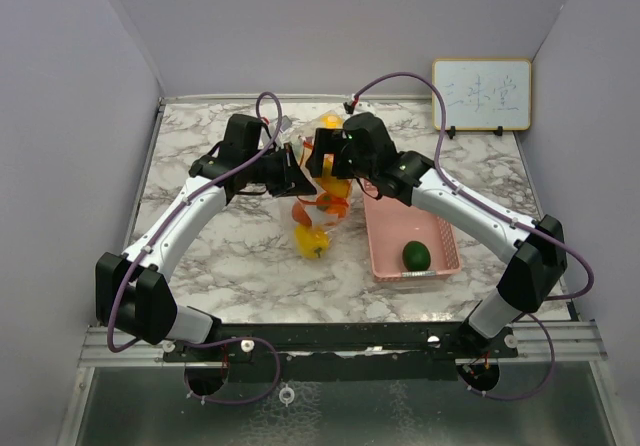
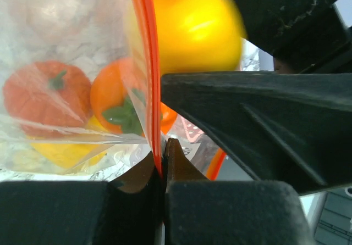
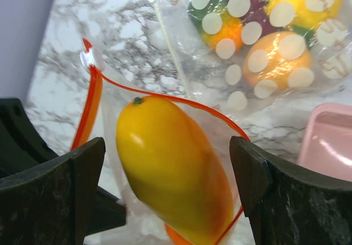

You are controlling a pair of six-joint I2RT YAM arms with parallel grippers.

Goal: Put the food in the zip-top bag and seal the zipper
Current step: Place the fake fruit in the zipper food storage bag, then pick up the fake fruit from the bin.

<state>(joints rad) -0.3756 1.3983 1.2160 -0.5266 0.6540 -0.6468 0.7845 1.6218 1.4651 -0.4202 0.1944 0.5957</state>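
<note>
A clear zip-top bag point(image 1: 322, 209) with an orange zipper rim point(image 3: 91, 105) hangs open at the table's middle. My left gripper point(image 1: 294, 171) is shut on that rim point(image 2: 146, 63), pinched between the pads point(image 2: 163, 151). A yellow mango-shaped fruit point(image 3: 176, 173) sits in the bag's mouth, also visible in the left wrist view point(image 2: 192, 25). My right gripper point(image 3: 166, 146) is open, with a finger on each side of the mango and neither touching it. Orange fruits point(image 2: 47, 94) and a yellow one point(image 1: 312, 241) lie lower in the bag. A green fruit point(image 1: 416, 256) lies in the pink basket.
The pink mesh basket point(image 1: 375, 236) stands right of the bag, its corner in the right wrist view point(image 3: 330, 140). A second clear bag with white dots point(image 3: 264, 36) holds several toy fruits behind the arms. A small whiteboard point(image 1: 481, 94) leans on the back right wall.
</note>
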